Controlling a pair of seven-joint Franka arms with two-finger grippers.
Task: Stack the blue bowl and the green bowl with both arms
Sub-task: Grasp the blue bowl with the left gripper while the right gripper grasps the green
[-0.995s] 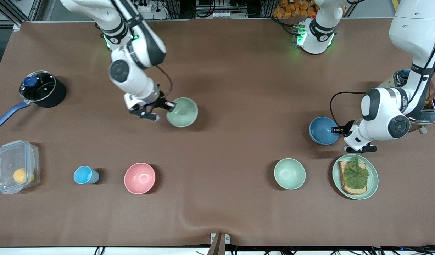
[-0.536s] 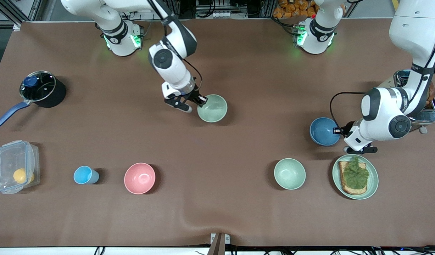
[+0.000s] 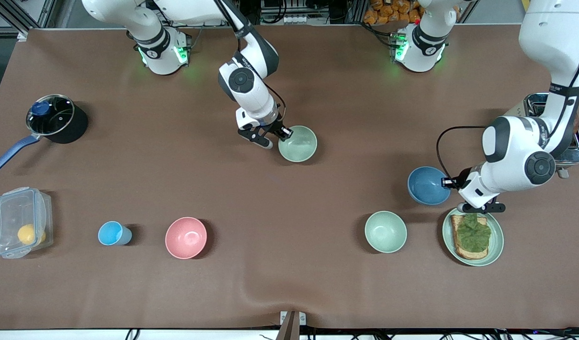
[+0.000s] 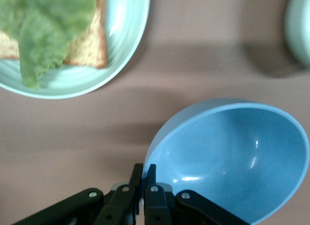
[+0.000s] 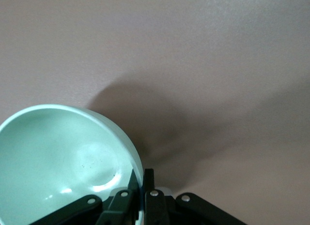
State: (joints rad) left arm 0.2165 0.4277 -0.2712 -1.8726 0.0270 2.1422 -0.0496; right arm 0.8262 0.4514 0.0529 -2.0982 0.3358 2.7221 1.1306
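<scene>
We see even, bright overhead light on the brown bench (image 3: 317,283), with soft short shadows beside each bowl. Green lamps glow at both arm bases. In the left wrist view the blue bowl (image 4: 232,157) shows small glints and casts a soft-edged shadow; the plate (image 4: 121,50) looks slightly blurred. In the right wrist view the green bowl (image 5: 58,162) throws a broad, diffuse shadow.

Front view: high, facing the arm bases, takes in the whole table (image 3: 317,293). Left wrist view: close, straight down past the left gripper (image 4: 144,179) onto the blue bowl (image 4: 232,154), shared with front view (image 3: 426,185). Right wrist view: close over the green bowl (image 5: 58,162), likewise shared (image 3: 297,143).
</scene>
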